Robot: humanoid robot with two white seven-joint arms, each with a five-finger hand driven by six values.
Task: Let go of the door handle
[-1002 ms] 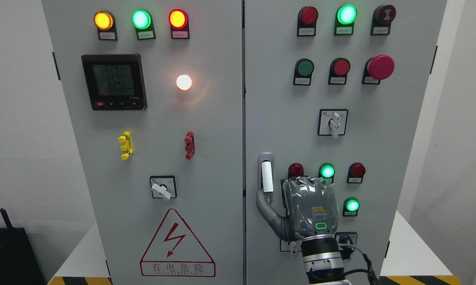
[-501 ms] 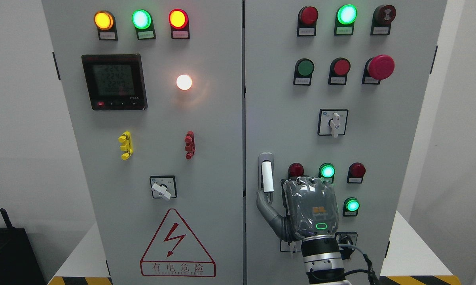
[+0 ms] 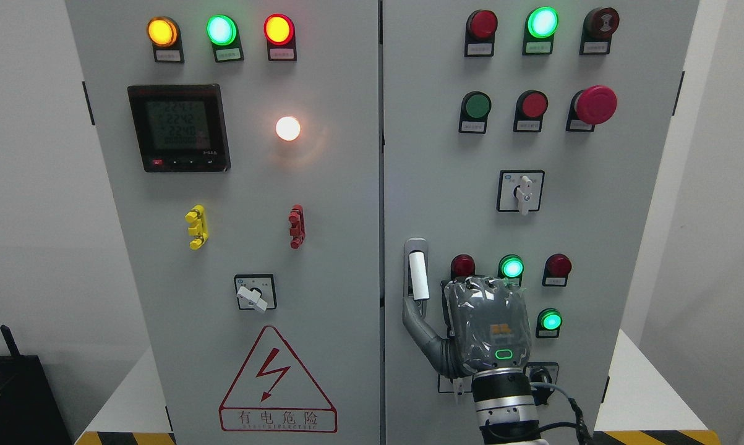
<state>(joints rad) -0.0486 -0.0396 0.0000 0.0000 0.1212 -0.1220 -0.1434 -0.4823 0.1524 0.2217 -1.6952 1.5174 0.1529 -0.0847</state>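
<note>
Resting against the right door, the right robot hand (image 3: 486, 324) shows its back, thumb reaching left and touching the lower end of the white door handle (image 3: 417, 275); cannot tell whether the other fingers are curled. Best to draw the thumb off sideways first, then retreat straight back, avoiding the green lamp (image 3: 550, 321) nearby.

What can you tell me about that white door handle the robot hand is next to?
The door handle is a slim white bar, plastic-looking, standing upright in a grey metal-looking frame on the right cabinet door, near its left edge. The right robot hand sits beside it; its grey thumb reaches the handle's bottom end. The other fingers are not around the handle.
</note>
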